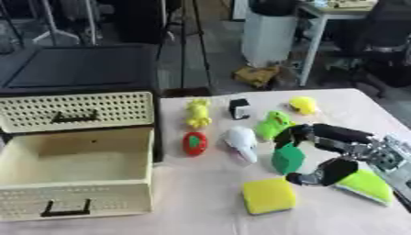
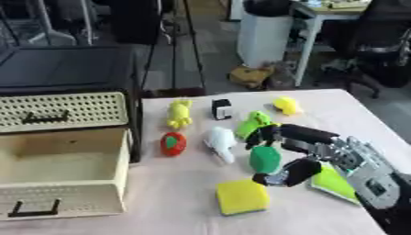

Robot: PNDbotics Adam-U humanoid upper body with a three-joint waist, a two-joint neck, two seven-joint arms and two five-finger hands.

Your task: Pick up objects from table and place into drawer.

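Between curled right hand [image 2: 321,153] fingers [image 2: 285,133] and thumb: green block [image 2: 264,159], not clamped.

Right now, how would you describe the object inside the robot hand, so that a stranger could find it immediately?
Start at the open cream drawer on the left, then look right across the table to the black right robot hand. Between its curled fingers and thumb sits a dark green block. Its neighbours are paler: a white toy to its left, a yellow sponge in front.
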